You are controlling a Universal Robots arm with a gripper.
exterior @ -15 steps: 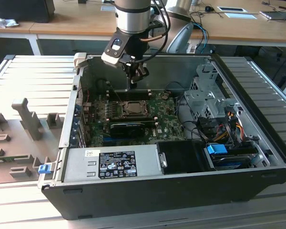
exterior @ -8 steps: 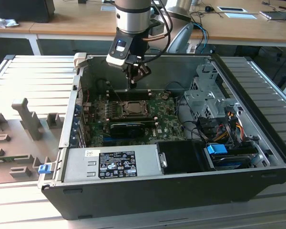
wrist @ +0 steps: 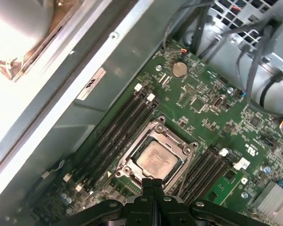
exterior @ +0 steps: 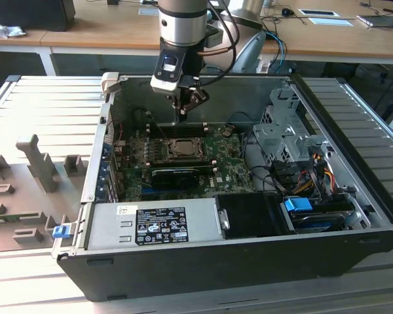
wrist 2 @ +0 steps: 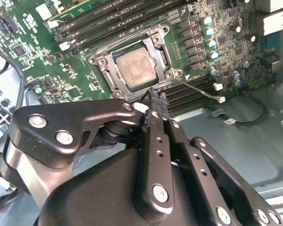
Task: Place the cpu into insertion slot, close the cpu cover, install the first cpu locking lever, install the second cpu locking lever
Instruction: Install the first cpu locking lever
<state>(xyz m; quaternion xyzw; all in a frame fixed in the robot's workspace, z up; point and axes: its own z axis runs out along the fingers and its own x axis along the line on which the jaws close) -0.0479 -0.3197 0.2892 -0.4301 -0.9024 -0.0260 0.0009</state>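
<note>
With the claw (wrist 2: pixel 155 100) pinched narrow and empty near the slot (wrist 2: pixel 161 55), a skewed push could slip off the thin lever (wrist 2: pixel 198 89) and gouge the board (wrist 2: pixel 37 28).

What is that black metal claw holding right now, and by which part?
Nothing is held. The gripper is shut on itself, empty, close by the pale silvery square cpu, which sits seated on the green motherboard.

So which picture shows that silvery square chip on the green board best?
The second wrist view: the cpu appears close and whole, its pale face ringed by the cpu cover. The first wrist view shows the cpu whole too, from another angle. In the exterior view it's a small pale patch.
</note>
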